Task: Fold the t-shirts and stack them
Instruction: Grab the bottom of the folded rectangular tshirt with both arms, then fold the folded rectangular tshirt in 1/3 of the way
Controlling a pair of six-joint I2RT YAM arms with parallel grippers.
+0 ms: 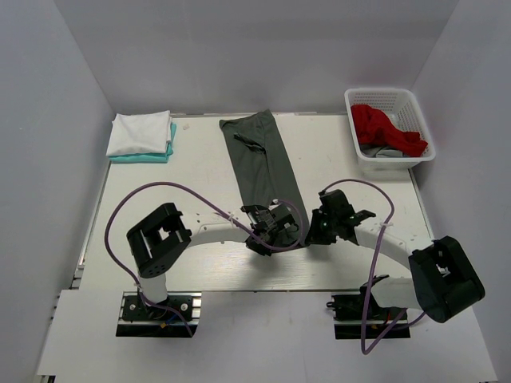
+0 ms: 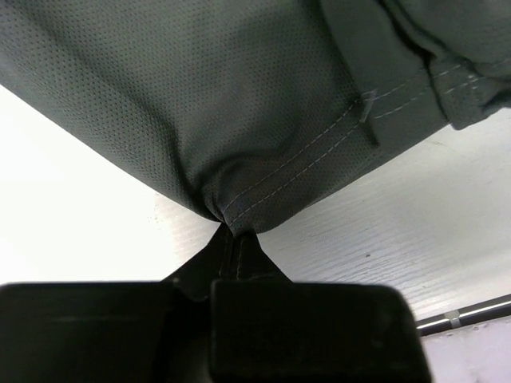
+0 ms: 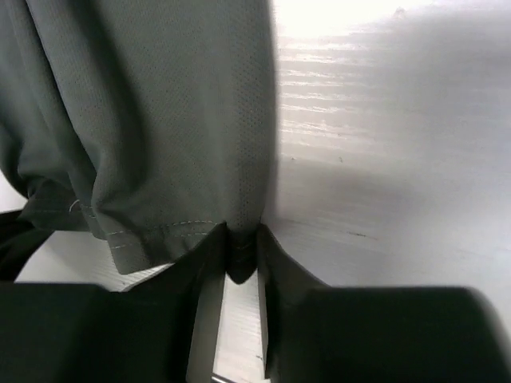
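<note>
White t-shirt (image 1: 140,132) over teal t-shirt (image 1: 142,158), folded, well left of the basket (image 1: 352,100). Dark grey t-shirt (image 1: 259,159), half folded, lies between; left gripper (image 2: 235,239) pinches its hem and right gripper (image 3: 241,239) is closing on it. Red t-shirt (image 1: 383,128) waits in the basket.

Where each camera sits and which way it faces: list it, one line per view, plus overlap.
Top external: above and behind the bases, looking down on the table; both arms show, meeting at the dark grey t-shirt's near end.
Left wrist: on the left arm, looking along the left jaws, shut on the shirt's hem.
Right wrist: on the right arm, looking along the right jaws, set around the shirt's corner.
Shared: all three see that shirt and the table.
</note>
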